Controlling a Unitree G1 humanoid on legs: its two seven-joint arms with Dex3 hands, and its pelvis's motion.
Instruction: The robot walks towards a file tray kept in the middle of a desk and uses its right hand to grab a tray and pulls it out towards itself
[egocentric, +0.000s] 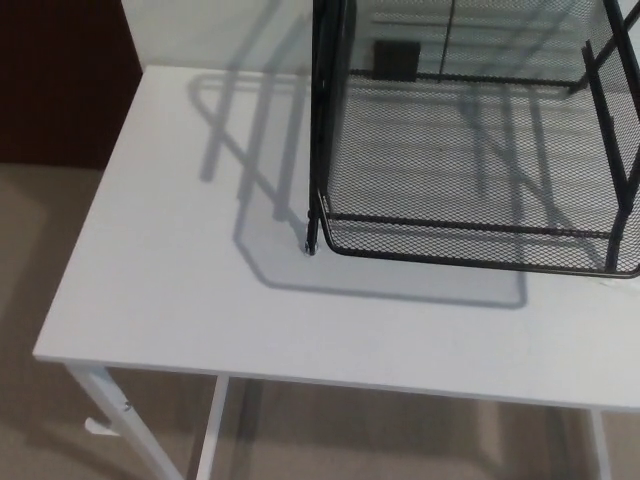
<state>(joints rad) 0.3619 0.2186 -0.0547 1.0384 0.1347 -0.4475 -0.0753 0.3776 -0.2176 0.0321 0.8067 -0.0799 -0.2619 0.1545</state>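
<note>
A black wire-mesh file tray rack (470, 150) stands on the white desk (190, 300), filling the upper right of the head view. Its lowest tray (470, 240) has a rounded front rim facing me, and black upright posts rise at its left and right corners. The rack's top is cut off by the picture's upper edge. Neither of my hands shows in this view.
The desk's front edge runs across the lower part of the picture, with white legs (120, 430) below it over beige carpet (30, 250). A dark brown panel (60, 80) stands at the far left behind the desk. The rack's shadow falls on the desk to its left.
</note>
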